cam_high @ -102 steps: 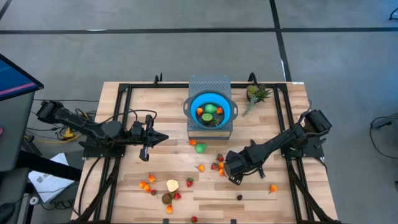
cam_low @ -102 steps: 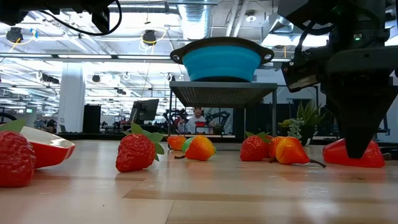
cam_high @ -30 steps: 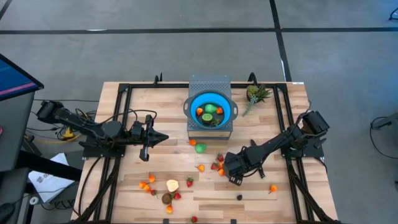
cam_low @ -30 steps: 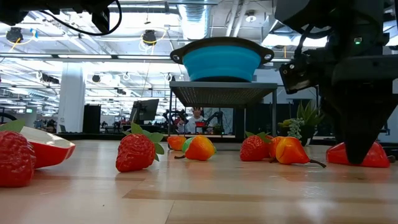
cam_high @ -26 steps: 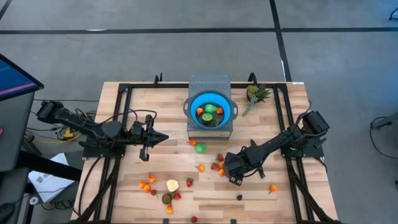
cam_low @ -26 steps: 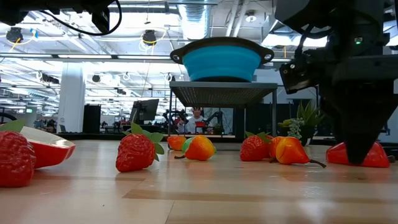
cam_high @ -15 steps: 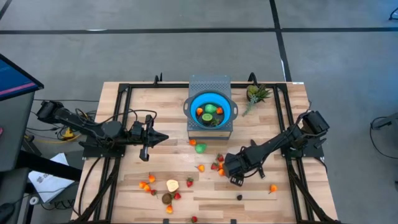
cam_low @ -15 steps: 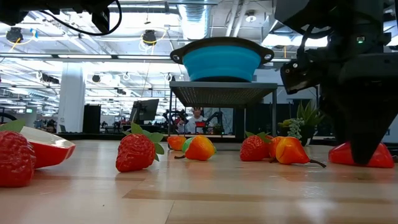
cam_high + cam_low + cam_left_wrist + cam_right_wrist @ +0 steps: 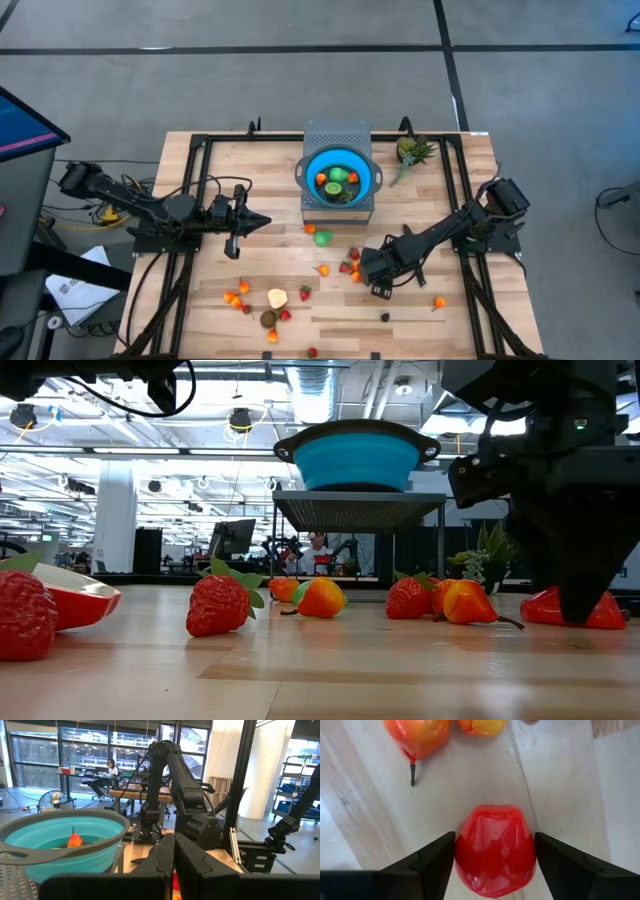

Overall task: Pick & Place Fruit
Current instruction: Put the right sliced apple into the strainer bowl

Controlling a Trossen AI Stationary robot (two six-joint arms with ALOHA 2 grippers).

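Only a small part of the task can be judged done. Three or four pieces of fruit (a green one, a yellowish one and two orange ones, as far as can be told) are seen lying in the blue bowl (image 9: 338, 177), which is raised on a grey perforated stand (image 9: 338, 140) at the far middle of the desk (image 9: 270, 160). Most of the fruit is left scattered on the wood: a green piece (image 9: 322, 238) just in front of the stand, a cluster of strawberries and orange pieces (image 9: 350, 266) near the centre, a further group (image 9: 262, 303) towards the near left corner, and single pieces near the right side.

The right pincer (image 9: 376, 282) is lowered to the desk beside the central cluster. Its jaws are held wide, and a glossy red fruit (image 9: 495, 850) is framed between the two fingers (image 9: 436, 860) in the right wrist view; narrow gaps appear to be left on both sides, so nothing is judged to be gripped yet. A squeeze, a lift and a carry to the bowl are what this piece calls for.

The left pincer (image 9: 258, 222) is held closed and empty above the left half of the desk, pointed towards the stand.

A spiky potted piece (image 9: 410, 151) is left standing near the far right corner.
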